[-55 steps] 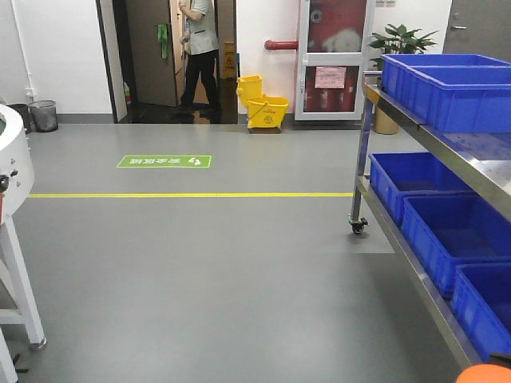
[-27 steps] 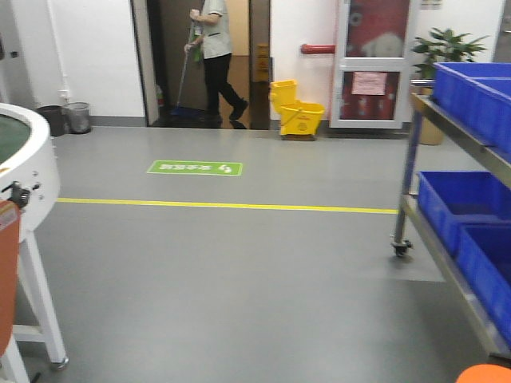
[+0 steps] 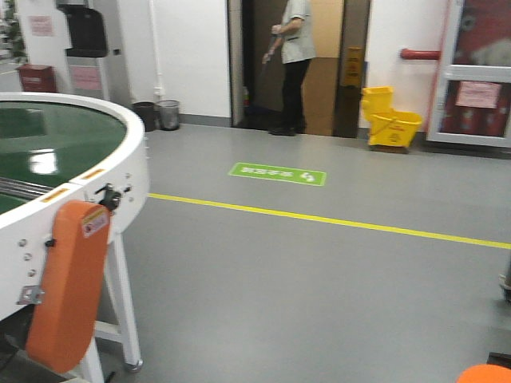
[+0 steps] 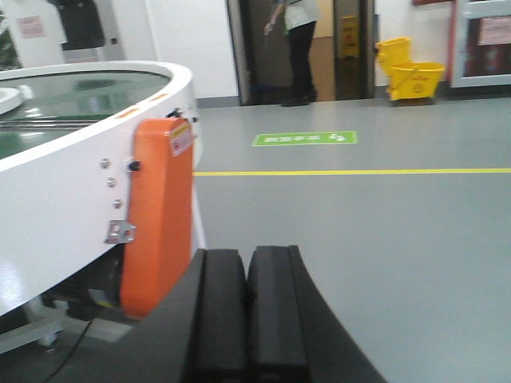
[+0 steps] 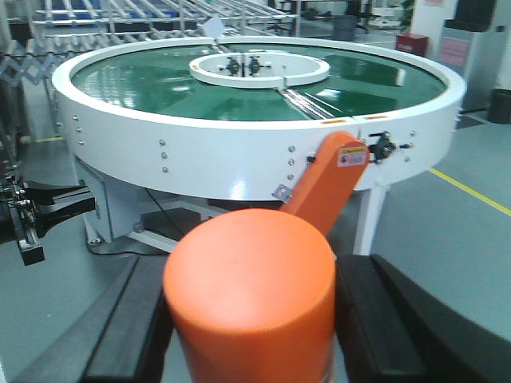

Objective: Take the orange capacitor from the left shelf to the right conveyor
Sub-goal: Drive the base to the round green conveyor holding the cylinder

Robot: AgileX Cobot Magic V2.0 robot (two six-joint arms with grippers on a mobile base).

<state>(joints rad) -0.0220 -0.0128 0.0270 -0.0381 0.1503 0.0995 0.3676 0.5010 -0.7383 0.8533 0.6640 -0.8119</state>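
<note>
The right pincer [image 5: 251, 323] is pinching the capacitor [image 5: 249, 295] upright, one dark finger [image 5: 128, 319] pressing on each side of the cylinder and the rounded top facing the wrist camera. Gripping it by the sides is probably keeping it vertical, so it can be stood on its base rather than laid down to roll. The capacitor is hanging in the air in front of the conveyor [image 5: 239, 159], not yet over it. It is already off the shelf, which is barely showing at the right edge of the front view.

The conveyor's green belt [image 5: 144, 88] and white hub [image 5: 259, 76] are lying ahead of the right arm and well apart from the load. The slanted orange guard [image 5: 331, 179] on the white rim is sitting between the capacitor and the belt. I judge this to be the carrying stage, with the placing not yet done. The arm will likely need to go up and over the rim and clear of that guard.

The right arm is reaching forward, low and roughly level, with the rim ahead of and above the pincer. The left pincer [image 4: 247, 311] is pressed together with nothing in it, pointing forward past the conveyor's side and staying out of the way. In the front view only a sliver of the capacitor's top is peeking in at the bottom right corner.
</note>
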